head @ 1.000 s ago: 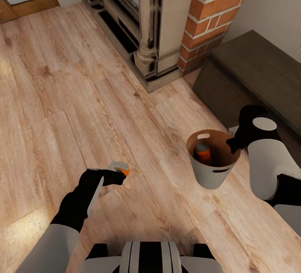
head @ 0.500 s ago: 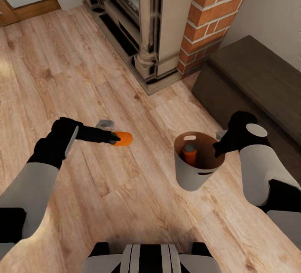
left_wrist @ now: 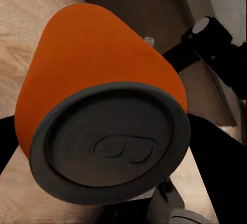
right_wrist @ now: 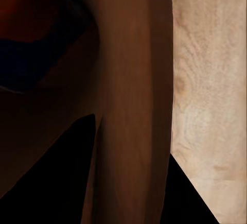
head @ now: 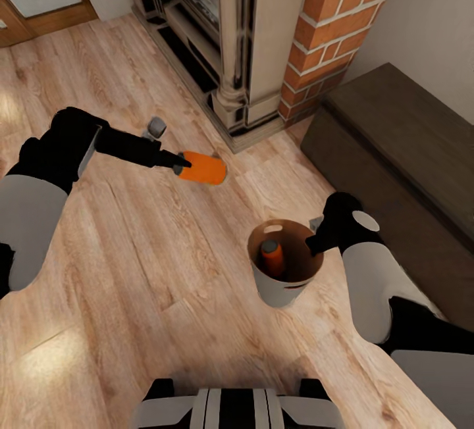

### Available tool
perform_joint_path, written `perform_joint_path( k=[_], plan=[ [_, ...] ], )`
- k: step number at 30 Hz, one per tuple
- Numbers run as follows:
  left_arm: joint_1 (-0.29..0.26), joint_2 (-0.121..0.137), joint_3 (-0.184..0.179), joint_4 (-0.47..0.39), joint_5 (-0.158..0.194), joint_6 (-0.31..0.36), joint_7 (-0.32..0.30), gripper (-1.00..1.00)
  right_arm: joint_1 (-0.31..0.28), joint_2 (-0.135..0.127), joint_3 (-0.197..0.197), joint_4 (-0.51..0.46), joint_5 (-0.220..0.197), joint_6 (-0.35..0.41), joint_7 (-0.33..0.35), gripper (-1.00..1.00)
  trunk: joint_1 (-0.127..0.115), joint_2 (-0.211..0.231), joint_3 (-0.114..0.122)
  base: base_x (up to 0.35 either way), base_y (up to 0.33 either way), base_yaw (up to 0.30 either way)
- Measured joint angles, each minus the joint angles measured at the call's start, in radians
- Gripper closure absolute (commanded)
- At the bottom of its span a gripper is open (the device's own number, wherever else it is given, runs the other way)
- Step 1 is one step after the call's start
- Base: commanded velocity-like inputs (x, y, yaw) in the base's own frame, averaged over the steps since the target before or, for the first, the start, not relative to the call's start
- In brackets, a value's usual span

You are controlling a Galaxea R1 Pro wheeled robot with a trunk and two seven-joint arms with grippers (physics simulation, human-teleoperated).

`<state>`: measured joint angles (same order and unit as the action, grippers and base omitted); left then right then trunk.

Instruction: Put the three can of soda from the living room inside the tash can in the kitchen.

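An orange can of soda [head: 204, 168] lies sideways in the air above the wood floor, and my left gripper [head: 184, 164] is shut on its end. The left wrist view shows that can [left_wrist: 98, 80] close up, with its dark lid facing the camera. Lower and to the right hangs the grey tash can [head: 280, 289], brown inside. My right gripper [head: 315, 241] is shut on its rim, one finger inside. A second orange can [head: 271, 257] stands inside it. In the right wrist view, the bin's brown inner wall [right_wrist: 134, 80] sits beside the floor.
A red-brick fireplace column [head: 332, 27] with a carved stone surround [head: 230, 97] stands ahead. A low dark wooden bench [head: 401, 133] runs along the right wall, close behind my right arm. Open wood floor [head: 131, 264] spreads to the left and front.
My left arm has risen and swung outward, carrying the orange can up and toward the fireplace. The right gripper has brought the bin left, closer to the middle.
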<state>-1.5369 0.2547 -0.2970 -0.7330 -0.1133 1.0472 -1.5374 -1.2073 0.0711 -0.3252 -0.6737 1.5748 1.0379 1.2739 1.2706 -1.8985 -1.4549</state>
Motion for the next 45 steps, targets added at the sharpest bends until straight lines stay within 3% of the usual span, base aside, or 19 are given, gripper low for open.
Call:
perform_joint_path(
  k=[3, 6, 9, 14, 17, 20, 23, 29, 31, 38, 45],
  plan=[
    [-0.018, -0.027, -0.044, 0.012, 0.000, 0.000, -0.027, 1.00, 0.002, 0.017, 0.008, 0.000, -0.028, -0.001, -0.038, 1.00, -0.012, 0.021, 0.009, 0.000, 0.000, 0.000],
    [-0.026, -0.081, -0.078, 0.019, 0.000, 0.000, -0.033, 1.00, 0.002, 0.039, 0.014, -0.001, -0.047, 0.004, -0.052, 1.00, -0.023, 0.042, 0.019, 0.000, 0.000, 0.000],
    [-0.035, -0.137, -0.168, 0.030, -0.001, 0.000, -0.033, 1.00, 0.001, 0.057, 0.017, -0.004, -0.040, -0.002, -0.058, 1.00, -0.027, 0.049, 0.022, 0.000, 0.000, 0.000],
    [-0.060, -0.219, -0.265, 0.054, -0.004, 0.000, -0.033, 1.00, -0.001, 0.086, 0.040, -0.006, -0.049, 0.005, -0.062, 1.00, -0.027, 0.049, 0.022, 0.000, 0.000, 0.000],
    [-0.063, -0.243, -0.381, 0.066, -0.008, 0.000, -0.033, 1.00, -0.001, 0.093, 0.063, -0.010, -0.039, -0.002, -0.064, 1.00, -0.027, 0.049, 0.022, 0.000, 0.000, 0.000],
    [-0.064, -0.269, -0.443, 0.073, -0.006, 0.000, -0.033, 1.00, -0.002, 0.098, 0.069, -0.010, -0.040, -0.002, -0.064, 1.00, -0.027, 0.049, 0.022, 0.000, 0.000, 0.000],
    [-0.064, -0.314, -0.470, 0.107, -0.008, 0.000, -0.026, 1.00, -0.004, 0.103, 0.071, -0.012, -0.045, 0.003, -0.064, 1.00, -0.027, 0.049, 0.022, 0.000, 0.000, 0.000],
    [-0.063, -0.334, -0.479, 0.124, -0.007, 0.000, -0.006, 1.00, -0.007, 0.103, 0.074, -0.012, -0.042, 0.000, -0.064, 1.00, -0.027, 0.049, 0.022, 0.000, 0.000, 0.000],
    [-0.061, -0.351, -0.482, 0.126, -0.009, 0.000, 0.029, 1.00, -0.009, 0.103, 0.074, -0.013, -0.042, 0.000, -0.063, 1.00, -0.027, 0.049, 0.022, 0.000, 0.000, 0.000],
    [-0.053, -0.372, -0.492, 0.128, -0.008, 0.000, 0.082, 1.00, -0.021, 0.103, 0.074, -0.017, -0.040, -0.001, -0.058, 1.00, -0.027, 0.049, 0.022, 0.000, 0.000, 0.000],
    [-0.033, -0.384, -0.506, 0.125, -0.058, 0.000, 0.093, 1.00, -0.041, 0.103, 0.074, -0.018, -0.040, 0.000, -0.054, 1.00, -0.027, 0.049, 0.022, 0.000, 0.000, 0.000]
  ],
)
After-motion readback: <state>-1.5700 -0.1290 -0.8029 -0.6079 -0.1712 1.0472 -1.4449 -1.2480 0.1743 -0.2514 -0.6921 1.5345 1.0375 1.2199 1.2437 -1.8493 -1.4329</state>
